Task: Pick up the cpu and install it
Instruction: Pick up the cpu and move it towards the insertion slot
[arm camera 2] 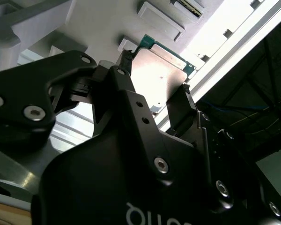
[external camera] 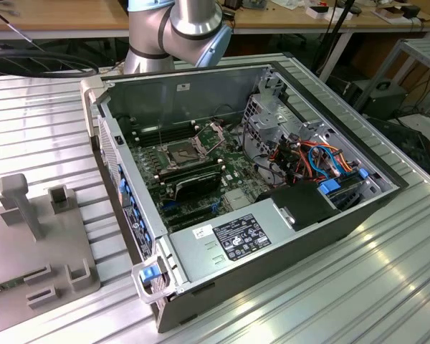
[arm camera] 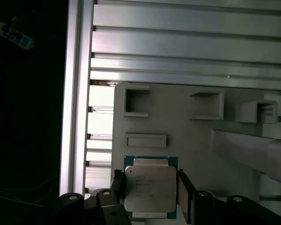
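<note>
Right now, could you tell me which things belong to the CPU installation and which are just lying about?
Job: black gripper, shut on the square silver-lidded CPU; open metal socket on the green motherboard; grey computer case.
Lying about: orange and blue cables; silver power supply; wooden bench.

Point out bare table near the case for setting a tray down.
Free: ribbed table on the exterior view's right of the case; also the patch between fixture plate, case wall and arm base. Crowded: inside the case, and among the plate's holders, where the gripper grips the cpu.
</note>
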You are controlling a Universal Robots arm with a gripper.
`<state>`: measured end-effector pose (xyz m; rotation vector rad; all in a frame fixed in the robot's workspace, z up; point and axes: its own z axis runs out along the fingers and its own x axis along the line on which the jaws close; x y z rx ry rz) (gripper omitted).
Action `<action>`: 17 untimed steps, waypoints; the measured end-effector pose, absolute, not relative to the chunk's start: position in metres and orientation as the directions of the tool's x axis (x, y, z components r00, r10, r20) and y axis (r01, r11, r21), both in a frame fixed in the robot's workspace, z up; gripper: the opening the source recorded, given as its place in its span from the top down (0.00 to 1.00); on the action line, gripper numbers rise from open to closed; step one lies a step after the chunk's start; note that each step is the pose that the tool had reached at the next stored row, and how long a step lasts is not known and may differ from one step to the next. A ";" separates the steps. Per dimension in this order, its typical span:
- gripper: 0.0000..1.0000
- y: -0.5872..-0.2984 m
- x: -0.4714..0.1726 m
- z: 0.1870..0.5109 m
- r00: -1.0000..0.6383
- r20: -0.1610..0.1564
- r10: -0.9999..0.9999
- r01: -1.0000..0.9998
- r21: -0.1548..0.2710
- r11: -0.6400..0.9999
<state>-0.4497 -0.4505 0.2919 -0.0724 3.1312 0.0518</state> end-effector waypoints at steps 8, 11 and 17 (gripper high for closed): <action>0.45 -0.450 -0.450 0.295 -0.999 -0.010 -0.046 -0.046 0.033 0.998; 0.45 -0.450 -0.450 0.299 -0.999 -0.010 -0.046 -0.046 0.033 0.998; 0.45 -0.450 -0.450 0.309 -0.999 -0.010 -0.046 -0.046 0.033 0.998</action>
